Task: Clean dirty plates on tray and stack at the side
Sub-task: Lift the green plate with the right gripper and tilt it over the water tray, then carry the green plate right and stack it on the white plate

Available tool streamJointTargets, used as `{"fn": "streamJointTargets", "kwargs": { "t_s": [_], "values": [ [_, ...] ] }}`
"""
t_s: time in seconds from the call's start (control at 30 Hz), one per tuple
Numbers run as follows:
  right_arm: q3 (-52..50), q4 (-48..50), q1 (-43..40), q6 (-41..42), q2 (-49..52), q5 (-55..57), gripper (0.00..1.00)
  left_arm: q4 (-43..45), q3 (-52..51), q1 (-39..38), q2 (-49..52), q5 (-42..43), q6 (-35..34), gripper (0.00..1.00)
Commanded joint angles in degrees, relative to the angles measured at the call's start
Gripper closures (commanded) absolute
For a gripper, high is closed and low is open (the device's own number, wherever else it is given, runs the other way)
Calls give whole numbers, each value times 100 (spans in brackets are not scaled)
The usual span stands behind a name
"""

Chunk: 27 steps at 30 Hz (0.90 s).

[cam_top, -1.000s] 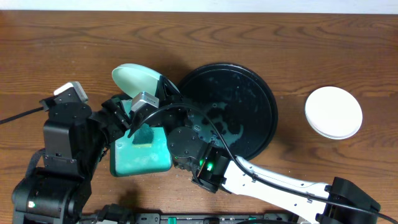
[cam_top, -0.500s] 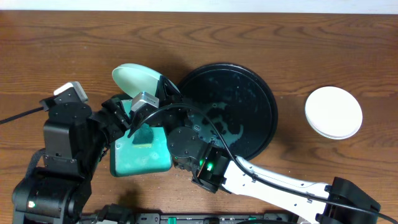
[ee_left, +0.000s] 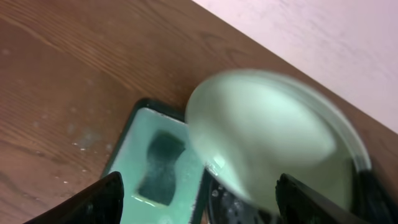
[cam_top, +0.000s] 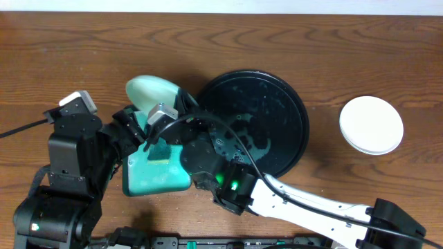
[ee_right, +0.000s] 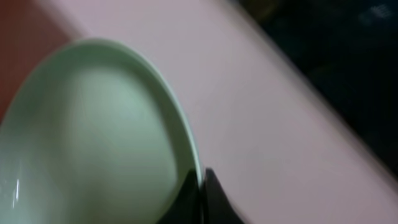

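A pale green plate (cam_top: 154, 90) is held tilted on its edge above the teal tub (cam_top: 156, 173), left of the round black tray (cam_top: 266, 124). My right gripper (cam_top: 181, 104) is shut on the plate's rim; in the right wrist view the rim (ee_right: 186, 143) sits between the fingertips (ee_right: 202, 186). In the left wrist view the plate (ee_left: 267, 137) is blurred and fills the middle, above the tub (ee_left: 143, 180) with a dark sponge (ee_left: 160, 163) in it. My left gripper (ee_left: 199, 199) is open, fingers spread wide, holding nothing. A white plate stack (cam_top: 371, 124) sits at the right.
The black tray is wet and holds no plates that I can see. The wooden table (cam_top: 69, 48) stretches to the back and left. My right arm crosses from the front right over the tray's near edge.
The green plate has come down slightly with my right gripper. The left arm has not moved.
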Motion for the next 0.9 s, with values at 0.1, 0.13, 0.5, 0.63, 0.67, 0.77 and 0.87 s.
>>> {"fn": "streamJointTargets", "kwargs": {
  "t_s": [0.1,0.13,0.5,0.63,0.67,0.77,0.87],
  "values": [
    [-13,-879,-120,2586,-197,2,99,17,79,2,-9,2,-4,21],
    [-13,-804,-212,2583,-341,166,99,17,79,2,-9,2,-4,21],
    [-11,-2181,-1425,3134,-1187,-1381,99,17,79,2,-9,2,-4,21],
    [-11,-2271,-1438,3416,-1121,-3051,99,17,79,2,-9,2,-4,21],
    [-11,-2317,-1429,3169,-1023,-3062,99,20,79,2,-9,2,-4,21],
    [-11,-1954,-1438,3165,-1038,-564,99,17,79,2,-9,2,-4,21],
    [-11,-1915,-1390,1893,-951,-3488,99,20,79,2,-9,2,-4,21]
  ]
}}
